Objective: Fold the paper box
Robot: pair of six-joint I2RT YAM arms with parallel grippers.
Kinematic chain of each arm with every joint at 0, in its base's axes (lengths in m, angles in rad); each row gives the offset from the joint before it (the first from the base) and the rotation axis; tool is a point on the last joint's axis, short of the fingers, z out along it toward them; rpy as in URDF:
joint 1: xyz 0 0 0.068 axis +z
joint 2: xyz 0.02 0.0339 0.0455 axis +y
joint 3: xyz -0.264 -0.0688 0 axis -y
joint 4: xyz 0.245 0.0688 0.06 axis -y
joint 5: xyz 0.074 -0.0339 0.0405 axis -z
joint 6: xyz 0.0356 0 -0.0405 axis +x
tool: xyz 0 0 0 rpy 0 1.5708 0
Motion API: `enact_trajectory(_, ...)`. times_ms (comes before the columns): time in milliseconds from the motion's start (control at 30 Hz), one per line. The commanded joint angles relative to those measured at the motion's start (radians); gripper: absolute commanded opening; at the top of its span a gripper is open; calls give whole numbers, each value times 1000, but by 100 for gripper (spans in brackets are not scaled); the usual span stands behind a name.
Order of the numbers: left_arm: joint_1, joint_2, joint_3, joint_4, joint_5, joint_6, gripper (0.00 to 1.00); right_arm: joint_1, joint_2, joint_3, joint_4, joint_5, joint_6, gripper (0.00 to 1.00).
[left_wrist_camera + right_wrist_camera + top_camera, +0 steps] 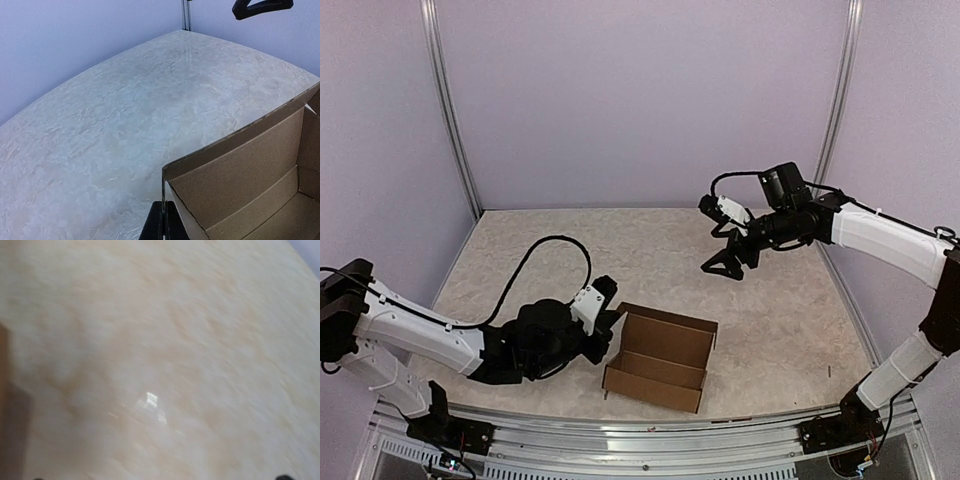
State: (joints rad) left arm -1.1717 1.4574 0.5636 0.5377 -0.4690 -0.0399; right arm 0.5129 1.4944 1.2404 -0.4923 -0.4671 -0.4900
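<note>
The paper box (662, 362) is sitting open by the middle of the desk's (650, 250) near edge. The left pincer (609, 336) is pinching its left wall, jaws narrow. The right pincer (724, 263) is hanging wide open above the far right corner.

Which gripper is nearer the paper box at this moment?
Left. The left gripper is shut on the paper box's left wall edge. The right gripper hangs open in the air, well apart, beyond the box's far right corner.
</note>
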Motion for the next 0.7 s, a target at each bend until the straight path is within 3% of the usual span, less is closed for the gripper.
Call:
enact_trajectory(0, -34, -33, -25, 48, -74, 13, 0, 64, 8, 68, -103, -162, -38, 100)
enact_trajectory(167, -75, -21, -30, 73, -116, 31, 0, 150, 46, 89, -203, -114, -86, 100)
enact_trajectory(667, -252, -6, -122, 114, -308, 5, 0, 247, 8, 17, -187, -45, -112, 100)
